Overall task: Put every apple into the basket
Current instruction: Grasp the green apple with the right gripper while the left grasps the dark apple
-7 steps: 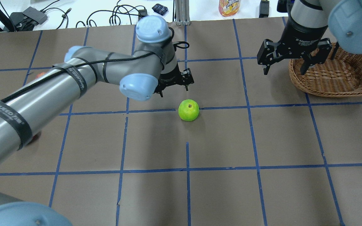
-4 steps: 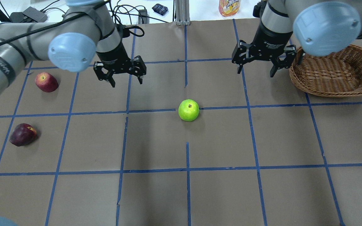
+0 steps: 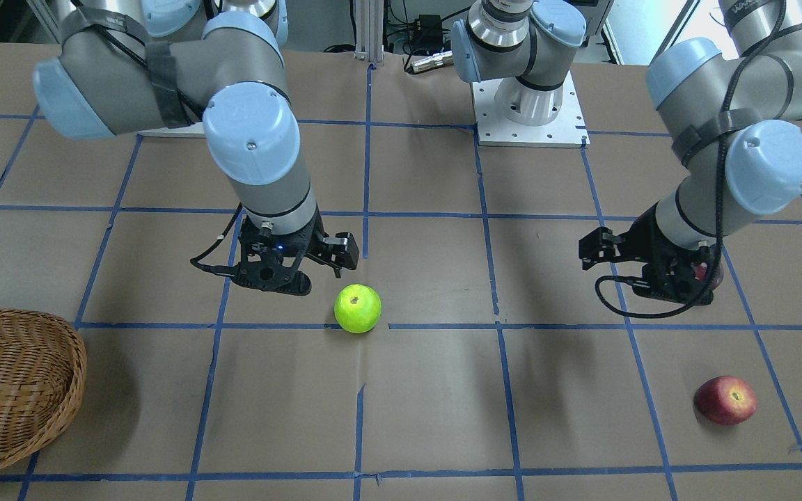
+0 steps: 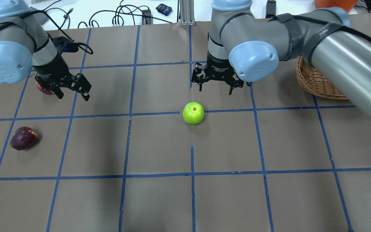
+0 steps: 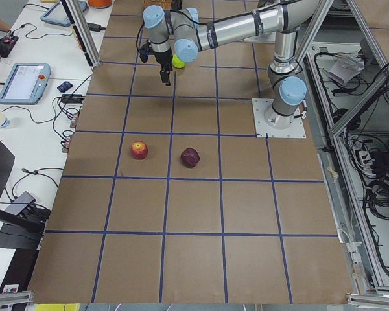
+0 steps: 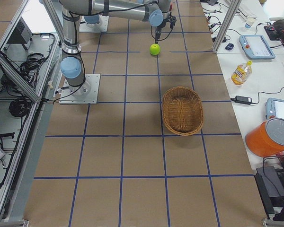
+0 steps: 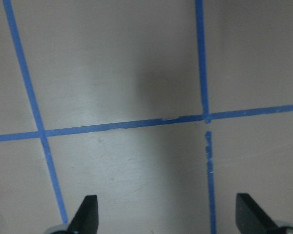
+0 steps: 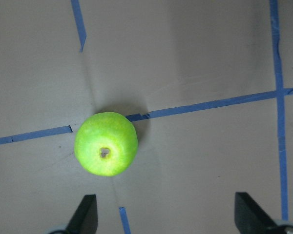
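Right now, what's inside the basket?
Nothing. The exterior right view shows the basket whole, with its woven floor bare. In the overhead view the right arm covers most of it, and the front-facing view crops its end, but the parts showing there are bare too.

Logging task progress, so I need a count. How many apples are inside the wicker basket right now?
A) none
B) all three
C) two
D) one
A: in the exterior right view the wicker basket holds nothing, while the green apple, the red apple and the maroon apple all lie on the table.
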